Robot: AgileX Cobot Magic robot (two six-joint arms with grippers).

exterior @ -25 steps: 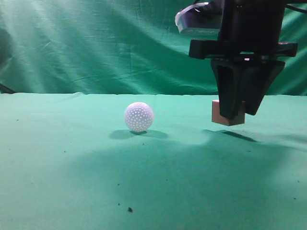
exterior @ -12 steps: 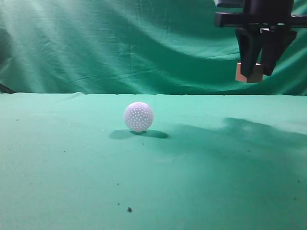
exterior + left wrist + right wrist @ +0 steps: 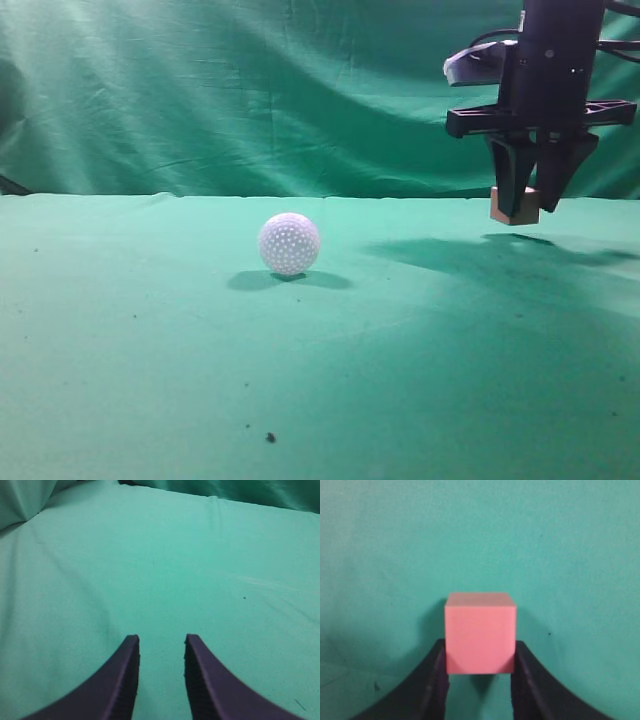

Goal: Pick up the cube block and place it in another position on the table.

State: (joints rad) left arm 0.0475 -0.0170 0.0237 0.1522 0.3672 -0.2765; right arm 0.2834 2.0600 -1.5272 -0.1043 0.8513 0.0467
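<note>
While right hand [image 3: 525, 205] grips cube block [image 3: 514, 206] | table [image 3: 150, 350] beneath open

A reddish-pink cube block [image 3: 479, 632] showed between the right gripper's [image 3: 479, 666] black fingers, above a green table [image 3: 150, 350] flecked with dark specks. Nearby sat a white dimpled ball [image 3: 289, 243]; the left gripper's [image 3: 161, 647] fingers looked dark purple.

I see white dimpled ball [image 3: 289, 243] left of centre, resting alone with its shadow beside it, wrinkled green backdrop curtain [image 3: 250, 95] behind, small dark specks [image 3: 270, 437] in front.
</note>
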